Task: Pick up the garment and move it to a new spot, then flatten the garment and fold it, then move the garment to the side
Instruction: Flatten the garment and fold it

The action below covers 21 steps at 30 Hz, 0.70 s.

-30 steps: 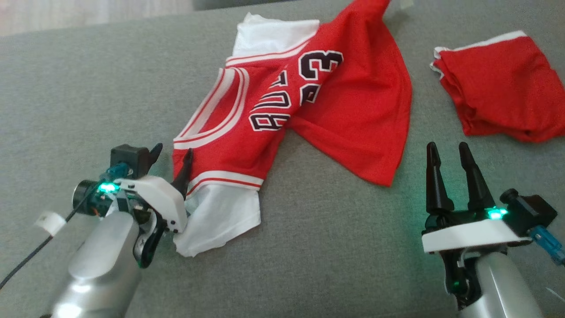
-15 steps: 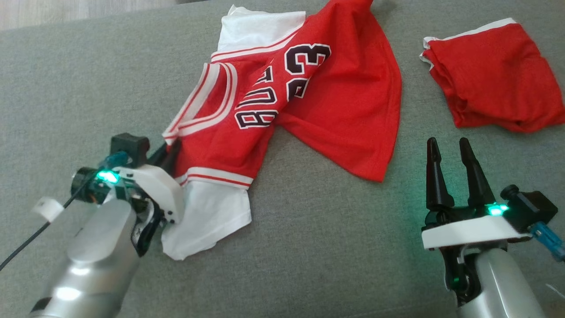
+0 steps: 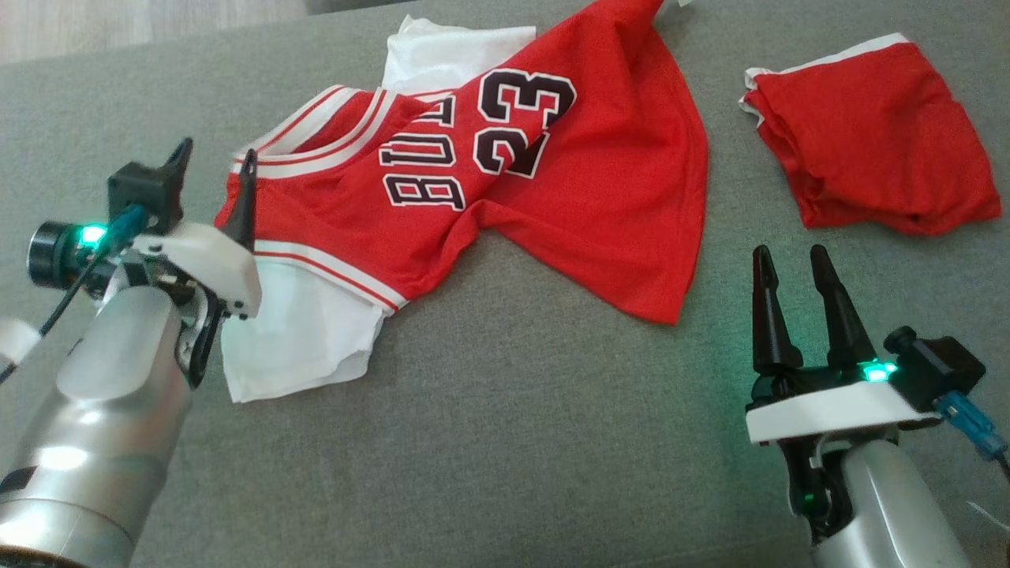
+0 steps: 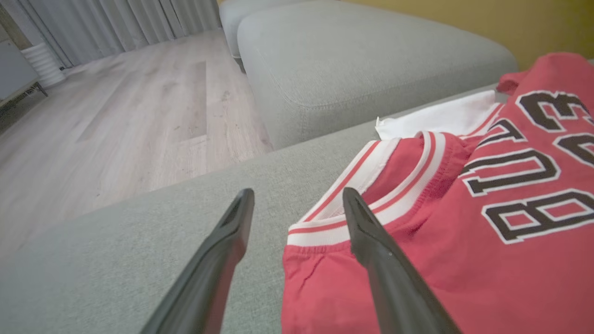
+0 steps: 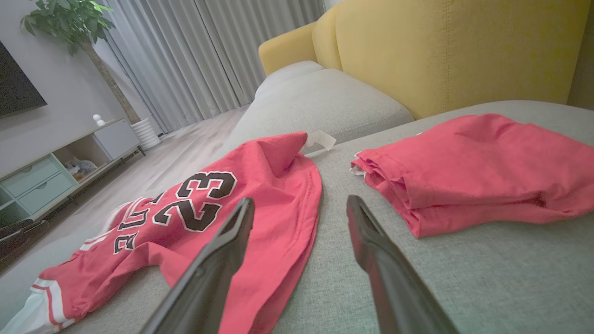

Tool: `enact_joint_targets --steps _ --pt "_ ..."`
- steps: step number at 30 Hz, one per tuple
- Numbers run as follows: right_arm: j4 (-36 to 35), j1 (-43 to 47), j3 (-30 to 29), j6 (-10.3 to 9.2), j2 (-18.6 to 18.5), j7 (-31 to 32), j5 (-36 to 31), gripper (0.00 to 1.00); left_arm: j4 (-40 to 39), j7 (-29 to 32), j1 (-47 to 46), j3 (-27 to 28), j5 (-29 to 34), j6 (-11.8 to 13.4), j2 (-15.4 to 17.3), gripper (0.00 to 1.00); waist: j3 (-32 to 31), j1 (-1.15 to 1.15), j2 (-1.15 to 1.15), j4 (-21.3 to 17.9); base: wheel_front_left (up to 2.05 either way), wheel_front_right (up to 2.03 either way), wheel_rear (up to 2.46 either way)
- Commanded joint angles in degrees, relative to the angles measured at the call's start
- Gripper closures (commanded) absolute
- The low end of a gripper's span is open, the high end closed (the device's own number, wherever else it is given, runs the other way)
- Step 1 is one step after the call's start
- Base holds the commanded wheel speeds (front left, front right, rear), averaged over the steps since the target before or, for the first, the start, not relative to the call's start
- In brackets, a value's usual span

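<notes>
The garment is a red jersey with "23" and white sleeves, lying rumpled across the grey sofa seat. My left gripper stands open at the jersey's collar end, its right finger over the striped trim and its left finger over bare cushion. In the left wrist view the garment reaches just between the open fingers of my left gripper, which pinch nothing. My right gripper is open and empty, off the jersey's lower hem. Ahead of my right gripper the garment spreads to the left.
A second red piece of clothing lies folded at the far right of the seat, also to the right of my right fingers. A yellow backrest rises behind it. Beyond the seat's far edge are another grey cushion and wooden floor.
My left gripper closed on the jersey's collar end, pulled it to the left, then opened again. The jersey's chest now lies more spread out. The right gripper stayed put.
</notes>
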Motion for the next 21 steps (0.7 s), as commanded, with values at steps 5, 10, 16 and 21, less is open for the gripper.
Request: enact_joint_targets --steps 5,10,16,21 --pt "-2.2 -1.2 1.2 -0.04 -0.1 -0.6 0.2 0.00 -1.7 -6.1 -0.4 4.4 -1.1 2.7 1.6 0.00 -2.1 0.00 0.00 1.1 0.00 0.00 0.00" --pt "-3.3 0.0 -0.2 -0.04 -0.1 -0.6 0.0 0.00 -9.7 -7.3 5.3 8.8 -2.3 4.5 0.9 0.00 -5.1 0.00 0.00 3.2 0.00 0.00 0.00" --pt "-3.7 1.8 -1.7 -0.04 -0.1 -0.6 -0.7 0.00 -23.8 -7.4 17.8 12.8 -0.4 6.0 -0.9 0.00 -8.5 0.00 0.00 6.8 0.00 0.00 0.00" --pt "-3.9 3.2 -2.4 -0.04 -0.1 -0.6 -0.1 0.00 -31.0 -7.4 26.2 14.6 0.9 7.2 -3.3 0.00 -10.0 0.00 0.00 9.6 0.00 0.00 0.00"
